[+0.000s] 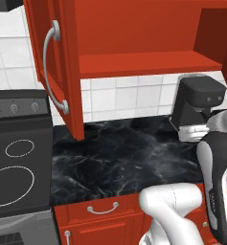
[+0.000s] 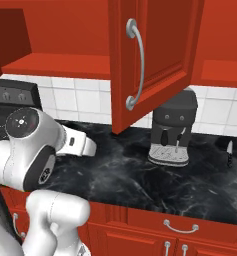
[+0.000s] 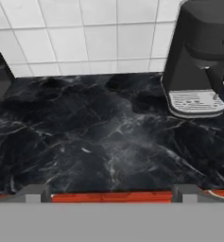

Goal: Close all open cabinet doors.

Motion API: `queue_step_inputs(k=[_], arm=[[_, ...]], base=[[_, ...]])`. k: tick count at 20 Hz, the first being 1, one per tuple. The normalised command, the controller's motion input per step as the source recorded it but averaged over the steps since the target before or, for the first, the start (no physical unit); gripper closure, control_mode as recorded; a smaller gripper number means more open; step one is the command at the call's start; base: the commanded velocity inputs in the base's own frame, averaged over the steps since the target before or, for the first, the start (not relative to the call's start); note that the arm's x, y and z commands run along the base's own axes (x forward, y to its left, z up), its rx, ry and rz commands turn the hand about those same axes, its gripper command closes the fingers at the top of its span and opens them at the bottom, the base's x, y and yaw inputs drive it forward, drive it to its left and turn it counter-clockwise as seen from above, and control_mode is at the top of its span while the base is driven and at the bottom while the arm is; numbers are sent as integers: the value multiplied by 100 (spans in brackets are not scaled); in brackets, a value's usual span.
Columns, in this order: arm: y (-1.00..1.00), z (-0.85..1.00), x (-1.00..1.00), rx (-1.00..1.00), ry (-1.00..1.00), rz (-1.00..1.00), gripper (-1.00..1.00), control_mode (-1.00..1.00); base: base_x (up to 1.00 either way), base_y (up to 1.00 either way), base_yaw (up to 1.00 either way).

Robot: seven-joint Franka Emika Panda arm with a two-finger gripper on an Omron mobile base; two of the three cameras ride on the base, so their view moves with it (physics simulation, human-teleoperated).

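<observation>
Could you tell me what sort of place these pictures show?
A home-style kitchen, rendered rather than real: a stove beside a black marble counter, a coffee machine against the white tiled wall, and red wall cabinets with a door standing open.

No writing, label or number can be read anywhere here. The stove knobs (image 1: 14, 108) carry marks too blurred to make out.

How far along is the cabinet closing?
Nothing looks done yet. The left cabinet door and the right cabinet door both stand swung out over the counter. The tool is open, over the counter's front edge, touching neither. Both doors remain.
</observation>
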Motion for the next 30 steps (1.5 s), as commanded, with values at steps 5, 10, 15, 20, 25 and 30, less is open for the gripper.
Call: queue_step_inputs(k=[5, 10, 15, 20, 25, 30], arm=[[-43, 0, -76, 0, -19, 0, -100, -100], [-90, 0, -51, 0, -18, 0, -100, -100], [-98, -6, -7, 2, -13, 11, -100, -100], [-88, -5, 15, 5, -11, 12, -100, -100], [-79, 3, 57, 13, -11, 14, -100, -100], [-63, 14, 70, 15, -9, 20, -100, -100]], base=[[0, 0, 0], [0, 0, 0], [0, 0, 0], [0, 0, 0], [0, 0, 0], [0, 0, 0]])
